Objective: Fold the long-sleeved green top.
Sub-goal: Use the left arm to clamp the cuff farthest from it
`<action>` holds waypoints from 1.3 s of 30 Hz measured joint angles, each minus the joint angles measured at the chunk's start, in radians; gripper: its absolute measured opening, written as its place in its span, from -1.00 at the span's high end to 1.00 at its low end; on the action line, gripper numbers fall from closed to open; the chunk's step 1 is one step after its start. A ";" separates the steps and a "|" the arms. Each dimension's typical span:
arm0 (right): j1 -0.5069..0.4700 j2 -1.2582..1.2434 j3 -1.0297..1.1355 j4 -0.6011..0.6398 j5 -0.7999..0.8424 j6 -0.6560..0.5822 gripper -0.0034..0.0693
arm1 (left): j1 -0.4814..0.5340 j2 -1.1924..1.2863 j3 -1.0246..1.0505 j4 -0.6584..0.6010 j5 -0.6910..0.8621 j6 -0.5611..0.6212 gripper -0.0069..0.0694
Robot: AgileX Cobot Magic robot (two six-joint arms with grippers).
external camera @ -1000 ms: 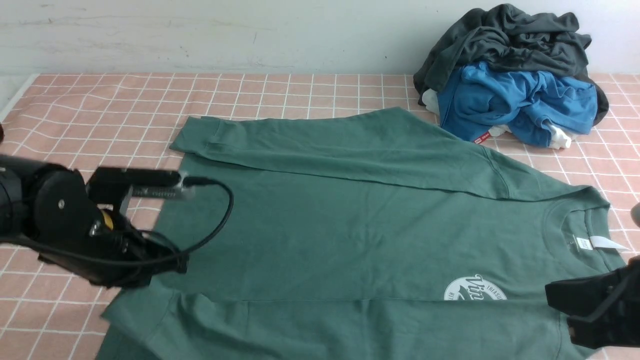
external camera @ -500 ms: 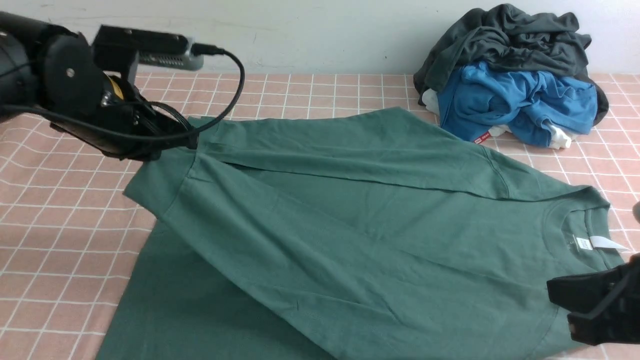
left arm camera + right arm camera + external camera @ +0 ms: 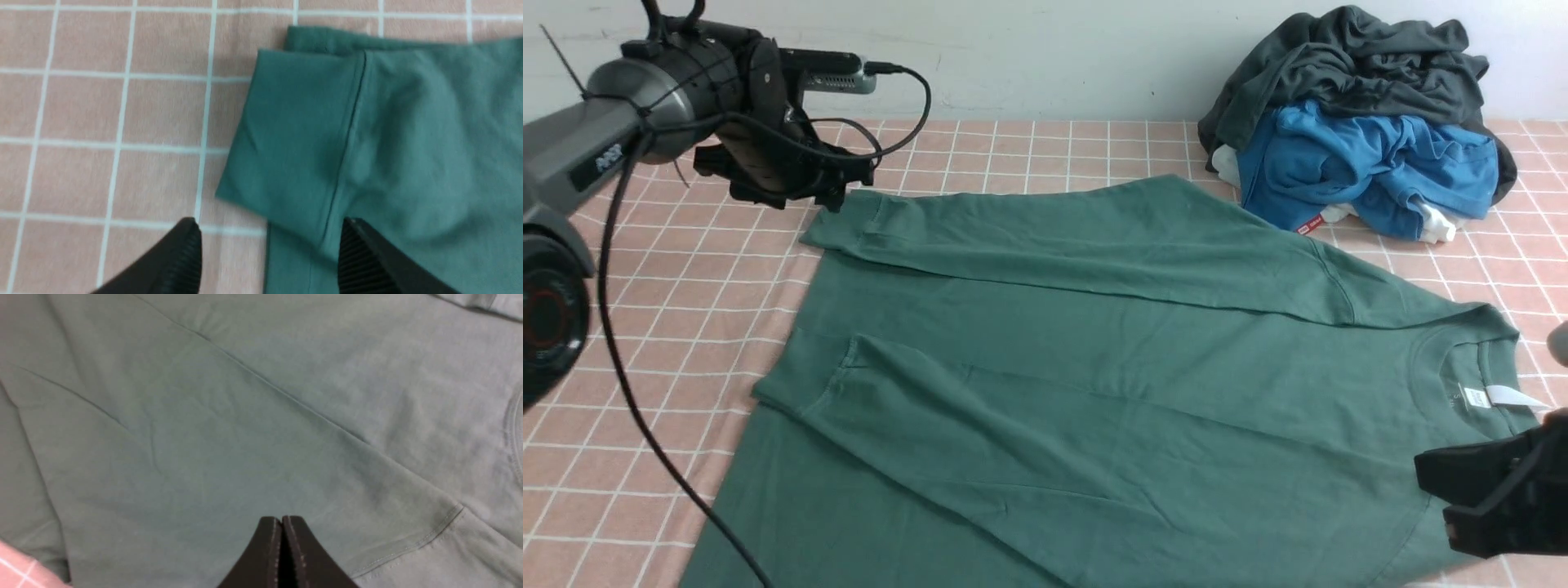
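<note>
The green long-sleeved top (image 3: pixel 1111 384) lies flat on the pink checked cloth, neck and white label (image 3: pixel 1507 398) to the right. Both sleeves are folded across the body; the near one runs diagonally and ends in a cuff (image 3: pixel 805 380), hiding the logo. My left gripper (image 3: pixel 843 194) hovers at the far left corner, open and empty; in its wrist view the gripper (image 3: pixel 269 232) straddles the edge of a sleeve cuff (image 3: pixel 286 134). My right gripper (image 3: pixel 1429 483) is shut and empty over the near shoulder, its closed tips (image 3: pixel 282 519) above plain green fabric (image 3: pixel 204 428).
A heap of a dark grey garment (image 3: pixel 1356 65) and a bright blue one (image 3: pixel 1372 163) sits at the back right, close to the far shoulder. The white wall runs behind. The left arm's black cable (image 3: pixel 629 384) hangs over the table's left part.
The left gripper lifted the near sleeve up and across the body, then opened and let it go. The sleeve now lies diagonally over the logo. The right gripper stayed put.
</note>
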 joint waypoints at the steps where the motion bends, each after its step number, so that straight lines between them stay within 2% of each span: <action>1: 0.000 0.015 0.000 0.002 -0.001 -0.001 0.94 | 0.000 0.060 -0.072 0.012 0.018 -0.016 -0.29; 7: 0.000 0.063 0.000 0.004 -0.001 -0.002 0.94 | 0.000 0.239 -0.273 0.022 0.142 -0.089 -0.29; 9: 0.000 0.071 0.000 0.004 -0.001 -0.003 0.94 | 0.000 0.263 -0.321 0.025 0.174 -0.110 -0.18; 11: 0.000 0.071 0.000 0.004 -0.001 -0.003 0.94 | 0.001 0.264 -0.327 0.033 0.184 -0.112 -0.01; 14: 0.000 0.071 0.000 0.009 -0.002 -0.003 0.94 | 0.001 0.261 -0.327 0.041 0.201 -0.110 0.44; 15: 0.000 0.071 0.000 0.009 -0.002 -0.003 0.94 | 0.001 0.261 -0.327 0.041 0.201 -0.108 0.47; 16: 0.000 0.071 0.000 0.018 -0.002 -0.003 0.94 | 0.001 0.254 -0.327 0.041 0.209 -0.101 0.65; 19: 0.000 0.071 0.000 0.030 -0.001 -0.003 0.94 | 0.001 0.222 -0.327 0.041 0.266 -0.069 0.80; 22: 0.000 0.071 0.000 0.033 0.014 -0.004 0.94 | -0.002 0.153 -0.327 0.040 0.399 0.002 0.83; 25: 0.000 0.071 0.000 0.033 0.038 -0.004 0.94 | -0.003 0.085 -0.318 0.040 0.432 0.063 0.83; 28: 0.000 0.068 0.000 0.034 0.050 -0.004 0.94 | -0.002 0.043 -0.315 0.042 0.438 0.071 0.83; 31: 0.000 0.066 0.000 0.040 0.053 -0.005 0.94 | 0.016 0.053 -0.315 0.033 0.422 0.028 0.82; 35: 0.000 0.066 0.000 0.048 0.052 -0.005 0.94 | 0.057 0.139 -0.310 -0.031 0.334 0.009 0.58; 36: 0.000 0.066 0.000 0.048 0.052 -0.005 0.94 | 0.059 0.144 -0.310 -0.031 0.330 0.009 0.58; 39: 0.000 0.066 0.000 0.048 0.045 -0.016 0.94 | 0.073 0.205 -0.305 -0.063 0.239 0.039 0.20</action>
